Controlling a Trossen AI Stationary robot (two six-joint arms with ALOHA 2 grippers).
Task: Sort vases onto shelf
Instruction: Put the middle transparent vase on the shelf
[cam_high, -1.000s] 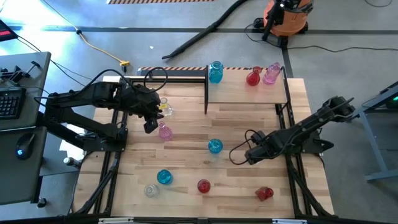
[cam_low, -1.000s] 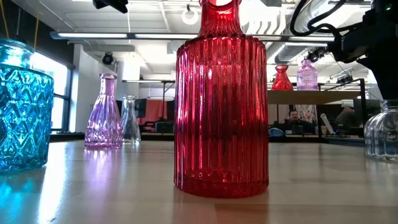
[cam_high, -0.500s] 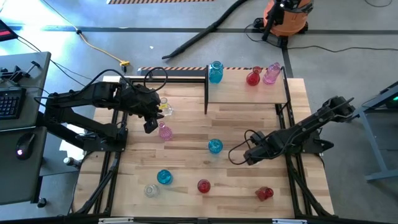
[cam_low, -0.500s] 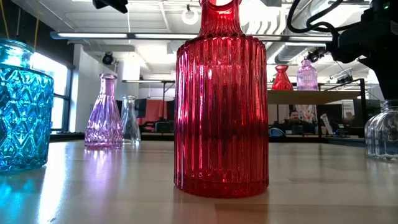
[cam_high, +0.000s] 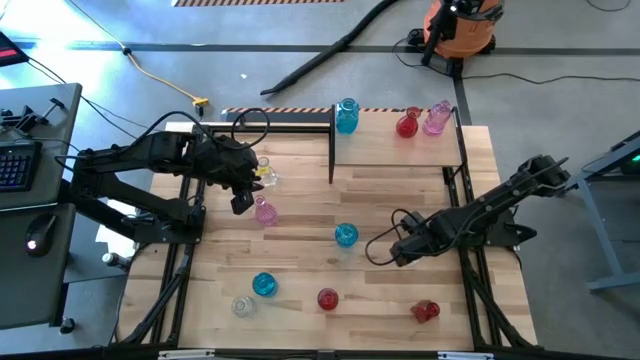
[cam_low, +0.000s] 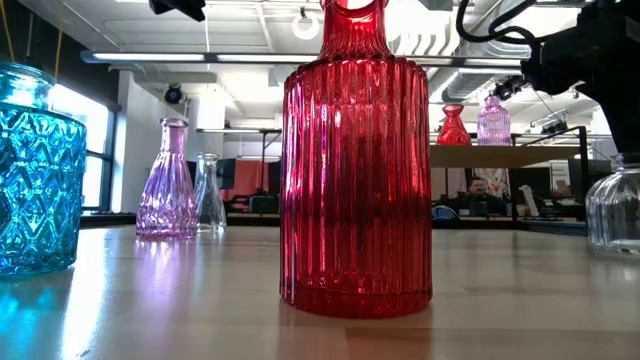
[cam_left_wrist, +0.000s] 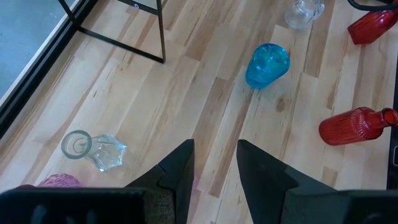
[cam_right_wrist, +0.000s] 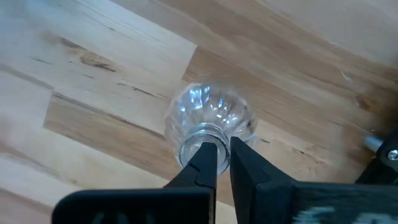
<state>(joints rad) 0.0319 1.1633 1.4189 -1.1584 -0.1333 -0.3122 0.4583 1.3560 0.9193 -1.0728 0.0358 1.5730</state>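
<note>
My right gripper (cam_right_wrist: 222, 158) points down at the table's right-middle (cam_high: 392, 254), shut on a clear vase (cam_right_wrist: 211, 121) that also shows in the low view (cam_low: 615, 210). My left gripper (cam_left_wrist: 214, 180) hangs open over the table's left-middle (cam_high: 243, 200) and holds nothing; a pink vase (cam_high: 264, 211) and a clear vase (cam_high: 265, 172) are beside it. The shelf (cam_high: 400, 150) at the far right carries a blue vase (cam_high: 347, 116), a red vase (cam_high: 406, 125) and a pink vase (cam_high: 437, 118) along its far edge. My right gripper pinches the rim of the clear vase's neck (cam_right_wrist: 189, 149) between its two fingers, one finger (cam_right_wrist: 208, 163) over the mouth and the other (cam_right_wrist: 244, 160) outside it. The fingers come from above, pointing down. The vase stands upright below them; I cannot tell whether its base is on the table.
Loose vases stand on the table: blue (cam_high: 345, 235), blue (cam_high: 264, 284), clear (cam_high: 242, 306), red (cam_high: 327, 298), and another red one (cam_high: 425, 311). A bare black frame (cam_high: 265, 120) stands at the far left. Bare wood lies between shelf and vases.
In the low view the clear vase under my right gripper sits slightly higher than a second ago, and that arm's cable loop has swung a little. My left arm has kept still.
</note>
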